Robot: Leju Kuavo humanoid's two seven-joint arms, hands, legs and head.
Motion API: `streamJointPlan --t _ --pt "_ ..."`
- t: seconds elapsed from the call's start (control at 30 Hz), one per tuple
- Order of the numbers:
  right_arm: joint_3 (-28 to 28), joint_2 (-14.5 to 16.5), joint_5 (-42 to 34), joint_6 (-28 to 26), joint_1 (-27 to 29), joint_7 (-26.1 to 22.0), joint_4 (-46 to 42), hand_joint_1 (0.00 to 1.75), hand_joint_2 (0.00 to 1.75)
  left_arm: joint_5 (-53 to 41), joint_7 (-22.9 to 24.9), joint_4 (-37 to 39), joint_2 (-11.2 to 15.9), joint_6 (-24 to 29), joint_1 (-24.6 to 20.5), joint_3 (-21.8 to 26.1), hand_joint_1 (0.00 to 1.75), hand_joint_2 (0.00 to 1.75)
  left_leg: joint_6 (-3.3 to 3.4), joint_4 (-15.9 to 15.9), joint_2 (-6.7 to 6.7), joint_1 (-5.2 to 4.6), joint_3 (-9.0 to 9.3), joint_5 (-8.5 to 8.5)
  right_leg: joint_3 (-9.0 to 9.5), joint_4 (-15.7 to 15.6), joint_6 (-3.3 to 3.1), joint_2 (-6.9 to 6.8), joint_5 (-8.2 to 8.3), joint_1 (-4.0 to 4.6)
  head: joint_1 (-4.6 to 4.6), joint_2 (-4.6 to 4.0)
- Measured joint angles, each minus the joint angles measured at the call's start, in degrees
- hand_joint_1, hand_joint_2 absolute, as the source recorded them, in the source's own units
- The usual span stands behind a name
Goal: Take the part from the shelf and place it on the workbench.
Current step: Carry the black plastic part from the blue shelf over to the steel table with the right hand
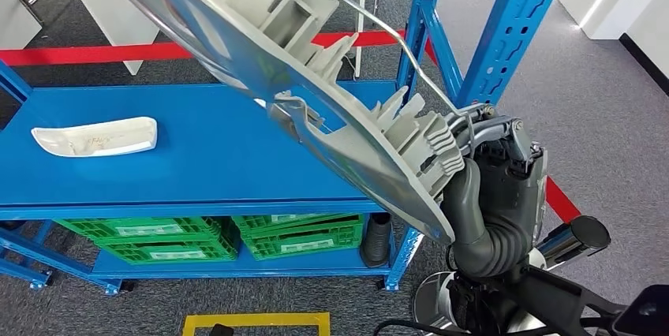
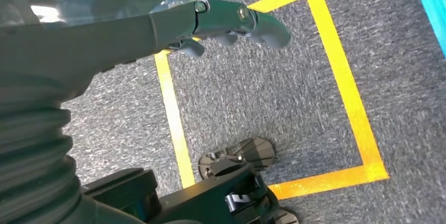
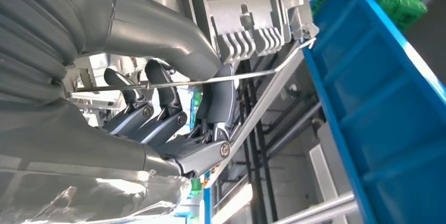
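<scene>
Grey carpet (image 1: 599,91) runs under a blue steel shelf (image 1: 213,154), with a red barrier tape (image 1: 87,54) behind it and white furniture beyond. Landmark throughout is that blue shelf.

In the head view the right hand (image 1: 493,154) is raised in front of the shelf's right upright (image 1: 513,28), its ribbed grey wrist cover rising from below. It is clamped on the near end of the part (image 1: 315,107), a long grey ribbed plastic panel with a thin wire rod (image 1: 386,36) along its back. The part is lifted clear above the shelf's middle deck and tilts diagonally, its far end high over the deck's rear, its near end low just off the deck's front right corner.

The right wrist view adds the grip itself: the thumb (image 3: 158,29) lies across the part's finned edge (image 3: 252,37) while the dark fingers (image 3: 158,108) curl round from the other side, the wire rod passing between them. The shelf's blue upright (image 3: 378,108) stands just beside the hand.

The left wrist view shows the left hand (image 2: 231,21) hanging over carpet, fingers loosely extended and apart, holding nothing, above a yellow taped square (image 2: 342,92) on the floor in front of the shelf.

On the deck's left part lies a white curved trim piece (image 1: 95,136), well apart from the lifted part. Green crates (image 1: 221,235) and a black ribbed sleeve (image 1: 377,240) sit on the lower level. Open carpet lies to the right of the shelf.
</scene>
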Motion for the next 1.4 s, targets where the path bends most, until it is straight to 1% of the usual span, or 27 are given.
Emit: streamJointPlan --t 0.07,0.1,0.2,0.23,0.27,0.3,0.37,0.43,0.5,0.57,0.63,0.7,0.73,0.77,0.8,0.87,0.93,1.0,1.07,1.1,1.13,1.2,1.23,1.27,1.3,1.33,1.4 --pt "0.0 0.0 0.0 -0.1 0.1 0.0 0.0 1.75 1.75 0.0 0.0 0.0 0.0 -0.1 0.0 0.0 0.00 1.75 -0.50 0.6 0.05 0.14 -0.19 -0.75 -0.22 0.1 -0.98 -0.18 0.21 -0.02 -0.09 0.00" --pt "0.0 0.0 0.0 -0.1 0.1 0.0 0.0 1.75 1.75 0.0 0.0 0.0 0.0 -0.1 0.0 0.0 0.00 1.75 -0.63 2.3 0.09 0.13 -0.80 -2.10 -0.32 0.0 -1.39 -0.30 0.37 -0.04 -0.19 0.00" --pt "0.0 -0.1 0.0 -0.2 0.2 0.0 0.0 1.75 1.75 0.0 0.1 0.0 0.0 -0.2 0.0 0.0 0.00 1.75 -0.53 12.9 0.15 -0.13 -4.92 -8.15 -0.78 0.0 -2.12 -0.62 0.72 0.33 -0.52 0.00" --pt "0.0 -0.1 0.0 -0.3 0.3 0.0 0.0 1.75 1.75 0.0 0.1 0.0 0.0 -0.2 0.0 0.0 0.00 1.75 -0.37 15.5 0.15 -0.23 -5.84 -9.12 -0.95 0.0 -2.27 -0.68 0.84 0.55 -0.57 0.00" --pt "0.0 -0.1 0.0 -0.3 0.3 0.0 0.0 1.75 1.75 0.0 0.2 0.0 0.0 -0.3 0.0 0.0 0.00 1.75 -0.08 16.2 0.15 -0.36 -5.79 -8.98 -1.10 0.0 -2.39 -0.71 0.95 0.78 -0.59 0.00" --pt "0.0 -0.1 0.0 -0.3 0.4 0.0 0.0 1.75 1.75 0.0 0.3 0.0 0.0 -0.3 0.0 0.0 0.00 1.75 0.36 14.3 0.15 -0.57 -4.53 -7.77 -1.17 0.1 -2.46 -0.71 1.05 1.01 -0.58 0.00" --pt "0.0 -0.1 0.0 -0.3 0.4 0.0 0.0 1.75 1.75 0.0 0.4 0.0 0.1 -0.4 -0.1 0.0 0.00 1.75 1.69 6.6 0.14 -1.24 -0.06 -4.58 -1.23 0.1 -2.44 -0.70 1.25 1.37 -0.56 0.00" --pt "0.0 -0.1 0.0 -0.4 0.4 0.0 0.0 1.75 1.75 0.0 0.5 0.0 0.2 -0.6 -0.2 0.0 0.00 1.75 2.50 1.2 0.22 -1.90 2.68 -3.00 -1.42 0.1 -2.06 -0.72 1.52 1.46 -0.54 0.00" --pt "0.0 -0.1 0.0 -0.4 0.4 0.0 0.0 1.75 1.75 0.0 0.5 0.0 0.3 -0.7 -0.3 0.0 0.00 1.75 2.58 0.2 0.27 -2.23 2.76 -2.64 -1.61 0.0 -1.37 -0.79 1.92 1.30 -0.60 0.00" --pt "-0.1 -0.1 0.0 -0.5 0.4 0.0 0.0 1.75 1.75 0.0 0.6 0.0 0.3 -0.7 -0.2 0.0 0.00 1.75 2.88 -0.5 0.35 -1.99 2.62 -1.82 -1.86 0.3 -0.70 -0.81 1.49 1.17 -0.58 0.00" --pt "-0.2 -0.2 0.0 -0.5 0.4 0.0 0.0 1.75 1.75 0.0 0.6 0.0 0.3 -0.7 -0.3 0.0 0.00 1.75 3.29 -1.1 0.50 -1.64 2.22 -0.92 -3.13 3.8 -0.17 -0.76 -1.69 1.10 -0.39 0.00" --pt "-0.2 -0.2 -0.1 -0.5 0.4 0.1 0.0 1.75 1.75 0.0 0.7 0.0 0.2 -0.8 -0.3 0.0 0.00 1.75 3.48 -1.1 0.58 -1.65 1.40 -0.38 -5.43 10.7 0.32 -0.76 -6.17 0.97 -0.22 0.00" --pt "-0.2 -0.2 -0.1 -0.6 0.5 0.1 0.0 1.75 1.75 0.0 0.7 0.0 0.2 -0.9 -0.3 0.0 0.00 1.75 3.44 -0.9 0.61 -1.64 0.93 -0.14 -6.13 13.5 0.53 -0.78 -7.43 0.90 -0.17 0.00" --pt "-0.2 -0.2 -0.1 -0.6 0.5 0.1 0.0 1.75 1.75 0.0 0.8 0.0 0.2 -0.9 -0.2 0.0 0.00 1.75 3.39 -0.8 0.62 -1.62 0.42 0.09 -5.99 14.6 0.69 -0.80 -7.63 0.86 -0.17 0.00" --pt "-0.2 -0.3 -0.2 -0.6 0.5 0.1 0.1 1.75 1.75 0.0 0.8 0.0 0.2 -0.9 -0.2 0.0 0.00 1.75 3.30 -0.5 0.63 -1.58 -0.07 0.28 -4.79 13.5 0.79 -0.82 -6.80 0.83 -0.16 0.00" --pt "-0.2 -0.3 -0.2 -0.8 0.5 0.2 0.1 1.75 1.75 0.0 0.8 0.0 0.2 -0.9 -0.2 0.0 0.00 1.75 3.01 0.1 0.61 -1.47 -0.97 0.55 -0.02 6.2 0.78 -0.90 -4.22 0.77 -0.16 0.00" --pt "-0.2 -0.3 -0.2 -0.9 0.5 0.2 0.1 1.75 1.75 0.1 0.8 0.0 0.2 -0.8 -0.3 0.0 0.00 1.75 2.43 0.7 0.57 -1.53 -1.64 0.90 3.20 0.4 0.15 -0.82 -2.82 0.96 -0.18 0.00" --pt "-0.2 -0.3 -0.2 -0.9 0.6 0.3 0.0 1.75 1.75 0.1 0.8 0.0 0.2 -0.9 -0.3 0.0 0.00 1.75 1.68 0.8 0.53 -1.59 -1.98 1.46 3.24 -0.4 -0.76 -0.68 -2.42 1.26 -0.22 0.00" --pt "-0.2 -0.3 -0.3 -0.9 0.6 0.3 0.1 1.75 1.75 0.1 0.8 0.0 0.2 -0.9 -0.2 0.0 0.00 1.75 1.02 1.1 0.45 -1.52 -2.23 1.29 2.76 -0.6 -1.64 -0.80 -1.86 1.09 -0.25 0.00" --pt "-0.2 -0.3 -0.3 -1.0 0.6 0.3 0.1 1.75 1.75 0.1 0.8 0.0 0.2 -0.9 -0.2 0.0 0.00 1.75 0.70 2.1 0.41 -1.47 -2.56 0.13 2.47 -0.7 -2.09 -0.88 -1.45 0.97 -0.33 0.00" --pt "-0.2 -0.3 -0.3 -1.0 0.6 0.3 0.1 1.75 1.75 0.1 0.8 0.0 0.2 -0.9 -0.2 0.0 0.00 1.75 0.41 4.3 0.37 -1.40 -3.22 -1.88 2.10 -0.8 -2.46 -0.97 -1.01 0.85 -0.49 0.00" --pt "-0.2 -0.3 -0.3 -1.0 0.6 0.3 0.1 1.75 1.75 0.2 0.8 0.0 0.2 -0.9 -0.1 0.0 0.00 1.75 -0.07 11.2 0.36 -1.27 -5.17 -6.90 1.12 -0.8 -2.80 -1.03 -0.23 0.92 -0.75 0.00" --pt "-0.2 -0.3 -0.3 -1.1 0.7 0.4 0.1 1.75 1.75 0.2 0.8 0.0 0.2 -0.9 -0.1 0.0 0.00 1.75 -0.19 14.4 0.36 -1.23 -5.89 -8.61 0.54 -0.7 -2.84 -1.03 0.17 0.97 -0.80 0.00" --pt "-0.2 -0.3 -0.3 -1.1 0.7 0.4 0.1 1.75 1.75 0.2 0.8 0.0 0.2 -0.9 -0.1 0.0 0.00 1.75 -0.21 16.1 0.36 -1.22 -5.84 -9.23 -0.07 -0.7 -2.83 -1.03 0.57 1.03 -0.80 0.00" --pt "-0.2 -0.3 -0.3 -1.2 0.7 0.5 0.1 1.75 1.75 0.2 0.8 0.0 0.2 -0.9 -0.1 0.0 0.00 1.75 -0.11 15.6 0.36 -1.23 -4.75 -8.77 -0.66 -0.6 -2.80 -1.02 0.95 1.09 -0.80 0.00" --pt "-0.2 -0.3 -0.3 -1.3 0.8 0.5 0.1 1.75 1.75 0.3 0.8 0.0 0.2 -0.9 -0.1 0.0 0.00 1.75 0.12 12.8 0.35 -1.26 -2.55 -7.48 -1.17 -0.4 -2.72 -0.98 1.29 1.15 -0.81 0.00" --pt "-0.2 -0.3 -0.3 -1.7 0.8 0.8 0.1 1.75 1.75 0.4 0.8 0.0 0.3 -0.9 -0.2 0.0 0.00 1.75 0.89 4.3 0.32 -1.48 3.12 -5.21 -1.82 -0.3 -2.45 -0.94 1.88 1.29 -0.78 0.00"
